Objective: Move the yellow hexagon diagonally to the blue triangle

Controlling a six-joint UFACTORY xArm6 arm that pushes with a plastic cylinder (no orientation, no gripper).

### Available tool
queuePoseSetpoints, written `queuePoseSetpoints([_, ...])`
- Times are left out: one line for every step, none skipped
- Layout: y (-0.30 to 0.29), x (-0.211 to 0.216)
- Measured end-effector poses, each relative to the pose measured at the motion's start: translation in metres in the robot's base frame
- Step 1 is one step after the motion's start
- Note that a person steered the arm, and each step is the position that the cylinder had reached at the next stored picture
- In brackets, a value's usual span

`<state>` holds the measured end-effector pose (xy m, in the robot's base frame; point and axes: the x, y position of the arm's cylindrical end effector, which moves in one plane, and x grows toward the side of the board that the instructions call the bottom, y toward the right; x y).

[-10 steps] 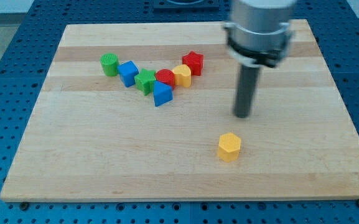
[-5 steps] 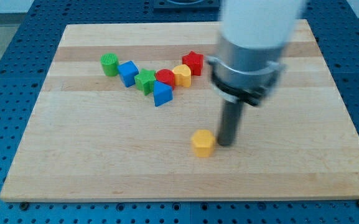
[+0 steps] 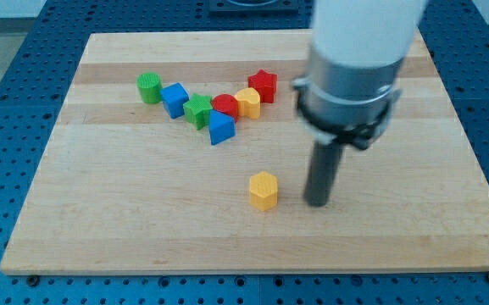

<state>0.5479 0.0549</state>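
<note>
- My tip point(image 3: 317, 203) rests on the wooden board point(image 3: 125, 220) in its lower half, right of centre in the view.
- I have no gripper or hand, only a dark rod, so nothing is being held.
- The yellow hexagon point(image 3: 263, 191) lies near the tip on the view's left, with a clear strip of board between them; they are not touching.
- The blue triangle point(image 3: 221, 128) sits well apart from the hexagon, up and to the view's left, at the lower edge of a cluster of blocks.
- The cluster forms a shallow V. From the view's left: a green cylinder point(image 3: 149, 87), a blue cube point(image 3: 175, 99), a green block point(image 3: 198, 111) that may be a star, though its shape is hard to read, then a red cylinder point(image 3: 225, 105), a second yellow block point(image 3: 247, 102) and a red star point(image 3: 263, 85).
- The blue triangle touches the green block and the red cylinder just above it.
- The arm's grey and white body hides part of the board's upper right.
</note>
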Motion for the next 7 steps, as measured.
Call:
queuePoseSetpoints([-0.052,0.010])
queuePoseSetpoints([-0.104,-0.013])
queuePoseSetpoints([-0.112,-0.062])
queuePoseSetpoints([-0.112,-0.035])
queuePoseSetpoints([-0.107,0.011])
queuePoseSetpoints([-0.071,0.013])
queuePoseSetpoints([-0.069,-0.014])
